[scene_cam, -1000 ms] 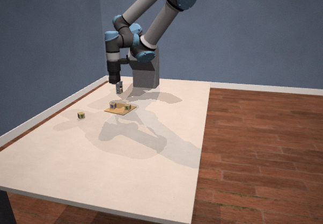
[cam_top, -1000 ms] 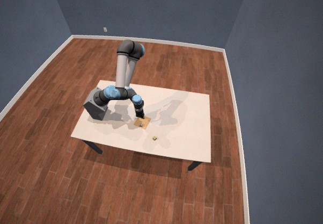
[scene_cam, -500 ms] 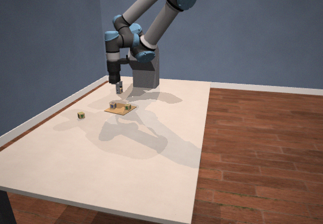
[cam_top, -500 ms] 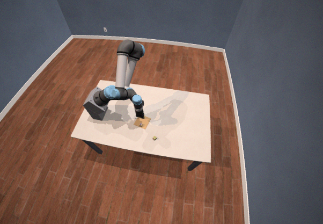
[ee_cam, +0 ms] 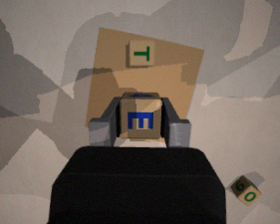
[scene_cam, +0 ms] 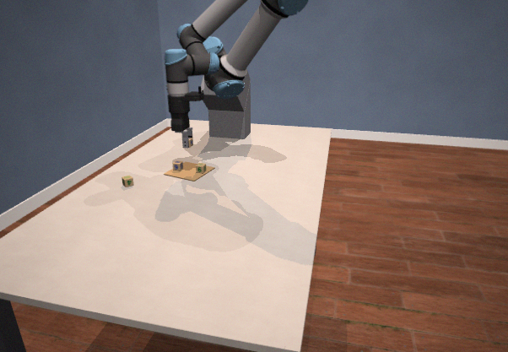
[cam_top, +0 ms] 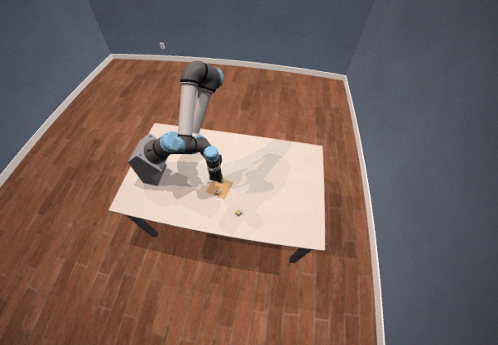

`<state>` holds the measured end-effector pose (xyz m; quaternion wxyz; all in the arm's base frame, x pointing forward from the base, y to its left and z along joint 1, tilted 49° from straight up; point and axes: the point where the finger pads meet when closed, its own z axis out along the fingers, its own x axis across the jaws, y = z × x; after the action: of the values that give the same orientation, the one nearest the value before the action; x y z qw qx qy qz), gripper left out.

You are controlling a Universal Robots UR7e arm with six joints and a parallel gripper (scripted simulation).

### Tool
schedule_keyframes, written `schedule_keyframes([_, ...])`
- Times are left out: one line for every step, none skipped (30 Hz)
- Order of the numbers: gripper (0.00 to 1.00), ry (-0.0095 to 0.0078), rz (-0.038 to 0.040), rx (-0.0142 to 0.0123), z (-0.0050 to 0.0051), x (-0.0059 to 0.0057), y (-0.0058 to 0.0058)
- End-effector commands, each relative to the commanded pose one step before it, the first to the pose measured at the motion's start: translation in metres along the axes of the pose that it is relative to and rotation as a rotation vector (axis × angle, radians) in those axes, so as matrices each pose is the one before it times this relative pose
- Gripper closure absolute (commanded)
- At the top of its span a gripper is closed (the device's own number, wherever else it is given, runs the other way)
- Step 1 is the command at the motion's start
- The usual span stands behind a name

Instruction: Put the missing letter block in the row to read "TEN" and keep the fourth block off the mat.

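Observation:
My gripper point(ee_cam: 140, 109) point(scene_cam: 187, 140) point(cam_top: 216, 179) is shut on a wooden block point(ee_cam: 140, 118) point(scene_cam: 191, 141) whose blue E faces the wrist camera. It holds the block in the air above the tan mat point(ee_cam: 110, 54) point(scene_cam: 190, 176) point(cam_top: 226, 188). On the mat lie a block with a green T point(ee_cam: 140, 53) point(scene_cam: 201, 167) and a block with a blue letter point(scene_cam: 177, 165) point(cam_top: 217, 193). That second block is hidden behind the held one in the wrist view. A fourth block with a green O point(ee_cam: 246, 190) point(scene_cam: 127, 181) point(cam_top: 238, 213) lies on the table off the mat.
The robot's grey base point(scene_cam: 228, 114) point(cam_top: 145, 165) stands at the back of the white table point(scene_cam: 169, 266) point(cam_top: 281, 203). The arm's shadows fall across the table around the mat.

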<state>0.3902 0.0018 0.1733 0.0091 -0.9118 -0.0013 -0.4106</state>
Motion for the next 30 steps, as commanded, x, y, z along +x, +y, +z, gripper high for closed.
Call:
schedule_keyframes([0.43, 0.00046, -0.0005, -0.00004, 0.00087, 0.00024, 0.00001])
schedule_keyframes([0.43, 0.0, 0.0, 0.00002, 0.00035, 0.0, 0.00001])
schedule_keyframes([0.43, 0.0, 0.0, 0.00002, 0.00039, 0.0, 0.0])
schedule_keyframes([0.43, 0.0, 0.0, 0.00002, 0.00043, 0.0, 0.0])
schedule_keyframes([0.43, 0.00001, 0.0, 0.00002, 0.00048, -0.00001, 0.0])
schedule_keyframes([0.43, 0.00001, 0.0, 0.00002, 0.00052, -0.00001, -0.00001])
schedule_keyframes([0.43, 0.00002, 0.0, 0.00002, 0.00057, -0.00001, -0.00001])
schedule_keyframes([0.43, 0.00003, 0.0, 0.00002, 0.00061, -0.00001, -0.00002])
schedule_keyframes([0.43, -0.00002, -0.00001, 0.0, 0.00064, 0.0, 0.00002])
schedule_keyframes([0.43, -0.00002, -0.00001, 0.0, 0.00069, 0.0, 0.00002])
schedule_keyframes([0.43, -0.00001, 0.0, 0.0, 0.00074, 0.0, 0.00001])
schedule_keyframes([0.43, 0.0, 0.0, 0.0, 0.0, 0.0, 0.0])
schedule_keyframes([0.43, 0.0, 0.0, 0.0, 0.0, 0.0, 0.0])
schedule_keyframes([0.43, 0.0, 0.0, 0.0, 0.00078, -0.00001, 0.0])
schedule_keyframes([0.43, 0.00001, 0.0, 0.0, 0.00083, -0.00001, -0.00001])
schedule_keyframes([0.43, 0.00002, 0.00001, 0.0, 0.00087, -0.00002, -0.00002])
schedule_keyframes([0.43, 0.0, 0.0, 0.0, 0.00091, -0.00001, 0.00001])
schedule_keyframes([0.43, -0.00002, -0.00001, 0.0, 0.00095, 0.0, 0.00002])
schedule_keyframes([0.43, -0.00001, 0.0, 0.0, 0.001, 0.0, 0.00001])
schedule_keyframes([0.43, 0.00001, 0.0, 0.0, 0.00104, -0.00001, 0.0])
schedule_keyframes([0.43, 0.00002, 0.00001, 0.0, 0.00108, -0.00002, -0.00002])
schedule_keyframes([0.43, -0.00001, 0.0, 0.0, 0.00112, 0.0, 0.00001])
schedule_keyframes([0.43, -0.00002, -0.00001, 0.0, 0.00115, 0.0, 0.00002])
schedule_keyframes([0.43, 0.0, 0.0, 0.0, 0.00119, -0.00001, 0.00001])
schedule_keyframes([0.43, 0.00002, 0.00001, 0.0, 0.00123, -0.00002, -0.00001])
schedule_keyframes([0.43, 0.0, 0.0, 0.0, 0.00126, -0.00001, 0.0])
schedule_keyframes([0.43, -0.00002, -0.00001, 0.0, 0.00129, 0.0, 0.00003])
schedule_keyframes([0.43, 0.0, 0.0, 0.0, 0.00133, -0.00001, 0.00001])
schedule_keyframes([0.43, 0.0, 0.0, 0.0, 0.0, 0.0, 0.0])
schedule_keyframes([0.43, 0.0, 0.0, 0.0, 0.0, 0.0, 0.0])
